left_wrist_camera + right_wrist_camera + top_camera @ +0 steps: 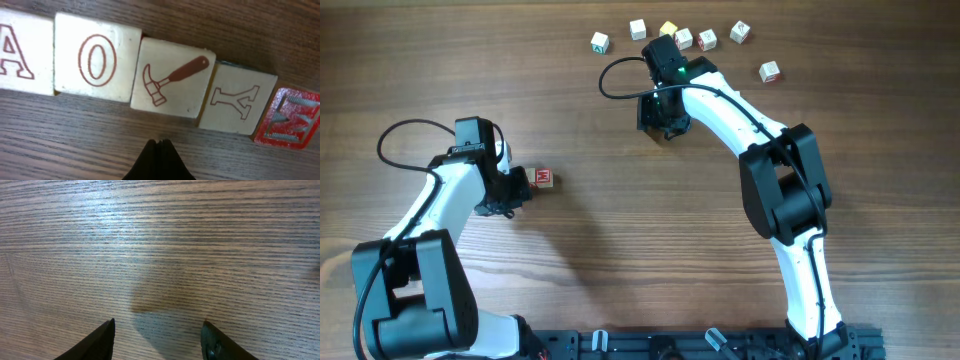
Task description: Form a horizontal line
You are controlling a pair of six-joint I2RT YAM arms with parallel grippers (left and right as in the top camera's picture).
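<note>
Five cubes in the row (172,77), running left-to-right just above the pressed-together left claw (159,159); right claw (158,327), spread and empty, hovers nearer the loose cubes (683,38) upper right.

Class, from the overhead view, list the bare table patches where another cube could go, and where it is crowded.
Free: the wide wood between the red M cube and the right arm; the far left corner, left of the loose cubes; under the open right gripper. Crowded: the far edge and the row by the left gripper.
</note>
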